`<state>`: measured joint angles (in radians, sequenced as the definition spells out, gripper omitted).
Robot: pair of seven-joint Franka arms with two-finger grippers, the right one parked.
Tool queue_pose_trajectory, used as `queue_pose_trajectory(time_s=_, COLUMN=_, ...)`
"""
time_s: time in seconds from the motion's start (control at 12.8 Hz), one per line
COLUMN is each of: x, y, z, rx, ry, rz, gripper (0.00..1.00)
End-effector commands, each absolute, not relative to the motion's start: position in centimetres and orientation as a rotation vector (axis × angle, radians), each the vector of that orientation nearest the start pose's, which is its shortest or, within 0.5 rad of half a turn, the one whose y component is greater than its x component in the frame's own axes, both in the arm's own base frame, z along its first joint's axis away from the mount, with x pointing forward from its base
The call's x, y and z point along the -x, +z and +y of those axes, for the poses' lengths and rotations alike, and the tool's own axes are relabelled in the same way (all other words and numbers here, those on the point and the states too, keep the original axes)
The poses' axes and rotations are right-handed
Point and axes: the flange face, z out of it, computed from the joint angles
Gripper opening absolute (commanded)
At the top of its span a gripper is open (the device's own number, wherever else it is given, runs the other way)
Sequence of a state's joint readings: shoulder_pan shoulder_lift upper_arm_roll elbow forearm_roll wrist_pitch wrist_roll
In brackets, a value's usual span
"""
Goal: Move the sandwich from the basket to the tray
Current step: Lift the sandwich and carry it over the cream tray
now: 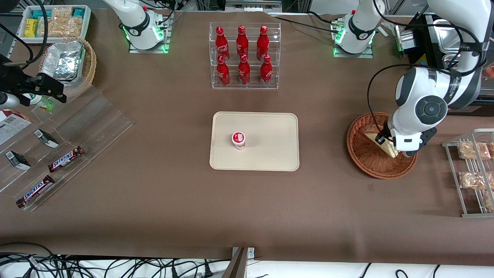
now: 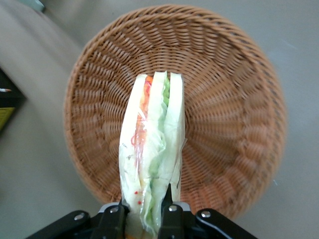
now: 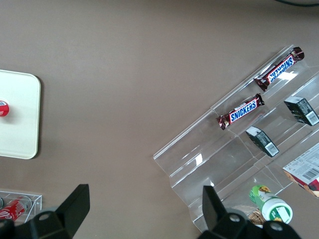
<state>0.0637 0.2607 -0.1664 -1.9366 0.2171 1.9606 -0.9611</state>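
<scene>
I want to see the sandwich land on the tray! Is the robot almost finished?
Not yet. The grab looks done: the gripper is shut on the sandwich over the basket. Carrying is left. The tray holds only a small cup, no sandwich.

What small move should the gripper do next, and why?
Probably lift straight up. The gripper is shut on the sandwich, which is over the basket; the tray holds only a small cup.
</scene>
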Motion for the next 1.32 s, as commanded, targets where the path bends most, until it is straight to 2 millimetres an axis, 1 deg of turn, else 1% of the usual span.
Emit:
queue_pose_trajectory(time_s=0.0, x=-59.2, y=40.0, z=-9.2, rx=2.726, ry=0.188, rz=-0.871, gripper=0.25)
queue_pose_trajectory(time_s=0.08, x=-59.2, y=41.2, z=-11.6, rx=2.756, ry=0.189, rz=-0.828, gripper=0.25)
queue_pose_trajectory(time_s=0.16, x=-58.8, y=41.7, z=-14.0, rx=2.781, ry=0.187, rz=-0.774, gripper=0.25)
queue_pose_trajectory(time_s=0.23, x=-58.2, y=41.7, z=-16.6, rx=2.808, ry=0.19, rz=-0.708, gripper=0.25)
queue_pose_trajectory(time_s=0.31, x=-57.4, y=41.1, z=-19.4, rx=2.841, ry=0.202, rz=-0.621, gripper=0.25)
queue_pose_trajectory(time_s=0.39, x=-56.8, y=40.8, z=-21.5, rx=2.866, ry=0.21, rz=-0.532, gripper=0.25)
queue_pose_trajectory(time_s=0.47, x=-56.2, y=39.9, z=-23.5, rx=2.89, ry=0.234, rz=-0.44, gripper=0.25)
queue_pose_trajectory(time_s=0.62, x=-55.2, y=39.1, z=-29.0, rx=2.947, ry=0.207, rz=-0.299, gripper=0.25)
queue_pose_trajectory(time_s=0.7, x=-54.2, y=38.3, z=-31.4, rx=2.96, ry=0.206, rz=-0.237, gripper=0.25)
queue_pose_trajectory(time_s=0.78, x=-53.4, y=37.4, z=-33.9, rx=2.984, ry=0.189, rz=-0.208, gripper=0.28)
queue_pose_trajectory(time_s=0.86, x=-52.3, y=36.0, z=-36.5, rx=3.0, ry=0.172, rz=-0.175, gripper=0.28)
queue_pose_trajectory(time_s=1.01, x=-50.8, y=32.6, z=-39.8, rx=2.967, ry=0.113, rz=-0.137, gripper=0.28)
queue_pose_trajectory(time_s=1.09, x=-49.9, y=31.0, z=-41.1, rx=2.948, ry=0.09, rz=-0.105, gripper=0.28)
queue_pose_trajectory(time_s=1.17, x=-49.9, y=29.4, z=-41.4, rx=2.953, ry=0.098, rz=-0.101, gripper=0.28)
queue_pose_trajectory(time_s=1.25, x=-50.0, y=28.5, z=-41.8, rx=2.969, ry=0.095, rz=-0.095, gripper=0.28)
